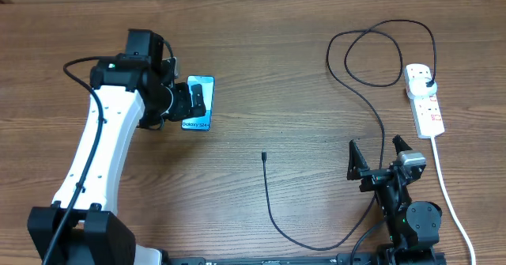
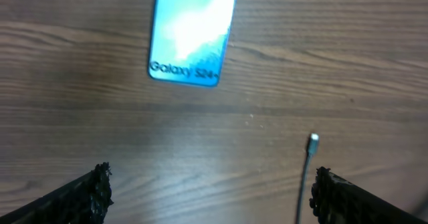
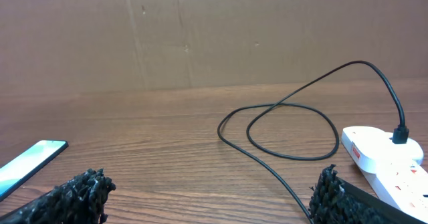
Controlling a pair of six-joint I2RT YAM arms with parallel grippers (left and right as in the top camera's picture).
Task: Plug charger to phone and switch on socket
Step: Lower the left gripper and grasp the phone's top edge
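Note:
The phone (image 1: 199,124) lies screen up on the wooden table at the left, its "Galaxy S24+" text showing. It also shows in the left wrist view (image 2: 192,33) and at the left edge of the right wrist view (image 3: 30,160). My left gripper (image 1: 191,100) hovers over the phone, open and empty (image 2: 210,190). The black charger cable (image 1: 273,210) runs from its connector tip (image 1: 263,156) (image 2: 313,140) in a curve and loops to its plug (image 1: 427,81) (image 3: 401,134), which sits in the white socket (image 1: 427,107) (image 3: 391,167). My right gripper (image 1: 375,150) (image 3: 210,190) is open and empty near the front right.
The socket's thick white cord (image 1: 447,194) runs down the right side to the front edge. The charger cable's loops (image 1: 371,55) lie at the back right. A brown cardboard wall (image 3: 200,30) stands behind the table.

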